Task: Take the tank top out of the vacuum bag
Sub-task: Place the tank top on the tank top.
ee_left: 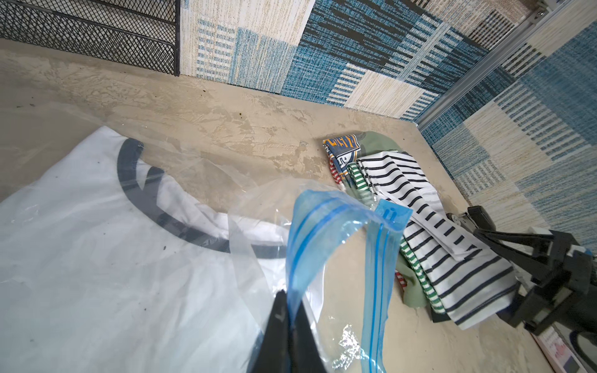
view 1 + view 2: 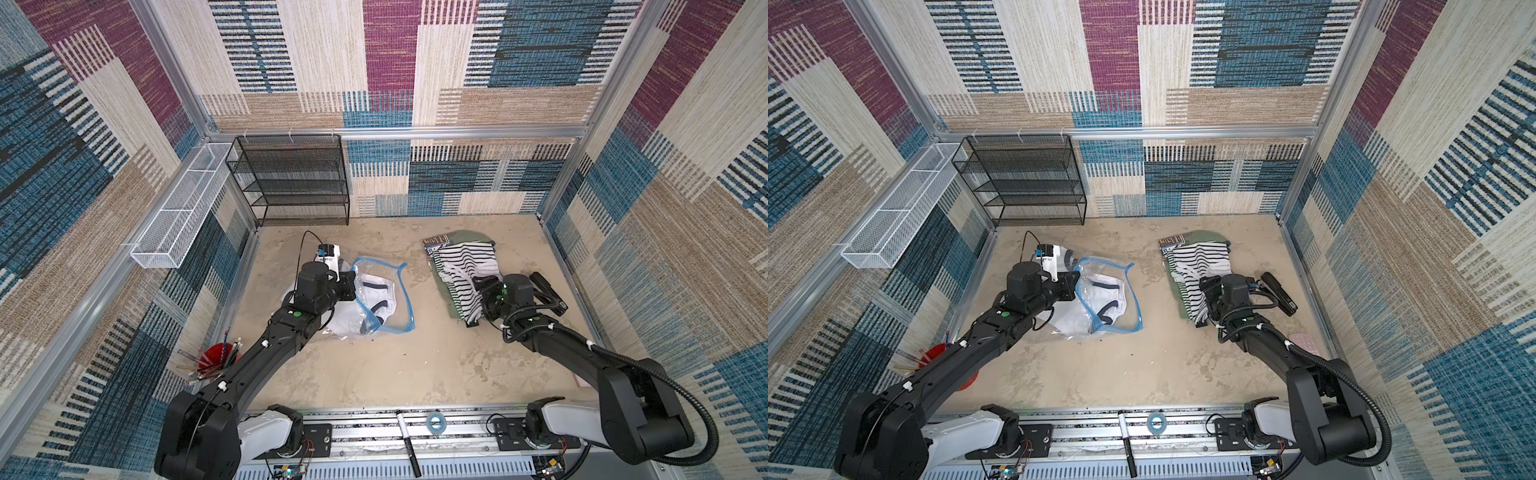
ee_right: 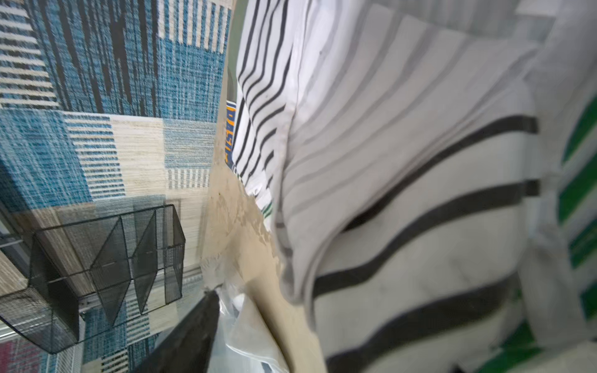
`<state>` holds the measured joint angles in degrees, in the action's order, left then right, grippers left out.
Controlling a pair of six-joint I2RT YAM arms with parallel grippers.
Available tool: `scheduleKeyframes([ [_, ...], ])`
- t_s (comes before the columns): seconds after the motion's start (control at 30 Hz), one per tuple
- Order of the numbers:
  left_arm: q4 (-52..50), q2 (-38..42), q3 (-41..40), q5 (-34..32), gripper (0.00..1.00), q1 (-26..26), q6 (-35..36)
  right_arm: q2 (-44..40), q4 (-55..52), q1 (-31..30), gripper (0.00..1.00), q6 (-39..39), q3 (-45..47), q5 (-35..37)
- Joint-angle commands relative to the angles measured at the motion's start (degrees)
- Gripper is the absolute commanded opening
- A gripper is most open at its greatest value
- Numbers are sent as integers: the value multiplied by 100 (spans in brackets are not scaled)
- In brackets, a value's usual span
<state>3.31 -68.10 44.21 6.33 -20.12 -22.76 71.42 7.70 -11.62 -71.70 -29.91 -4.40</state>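
Left wrist view: left fingers [image 1: 277, 329] pinch the vacuum bag [image 1: 323, 232] — tank top [image 1: 97, 242] just beside, inside; right fingers [image 1: 510, 235], seemingly spread, well apart.

Robotics laboratory cell: aluminium framing [image 2: 457, 132] is enclosing a beige table [image 2: 395, 365] with carpet-patterned wall panels [image 2: 324, 50]. A left arm [image 2: 257, 357] and a right arm [image 2: 561, 340] are standing on a slotted front rail [image 2: 465, 432].

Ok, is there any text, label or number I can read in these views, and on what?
Nothing reads cleanly.
Blue shirt: orange and white block letters, cut off by the fold, unreadable.
Left claw: a raised mark on one finger, maybe "L", not certain.
Black device: pale label at one end, too small to read.
Marker: any print is too small to read.
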Motion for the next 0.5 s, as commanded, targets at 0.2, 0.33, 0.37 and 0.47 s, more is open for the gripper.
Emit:
scheduleKeyframes([
  [0.2,-278,-62,172,-50,0,-1,175,-1413,-2164,2,81,1306,-187,1049],
  [0.33,-396,-192,270,-114,0,2,177,-1454,-2879,-2,81,2054,-904,1385],
  [0.37,-398,-223,290,-101,0,5,167,-1355,-2901,-20,80,2279,-1103,1373],
  [0.47,-302,-322,290,-70,0,4,101,-541,-2958,-220,76,3188,-1908,1292],
])
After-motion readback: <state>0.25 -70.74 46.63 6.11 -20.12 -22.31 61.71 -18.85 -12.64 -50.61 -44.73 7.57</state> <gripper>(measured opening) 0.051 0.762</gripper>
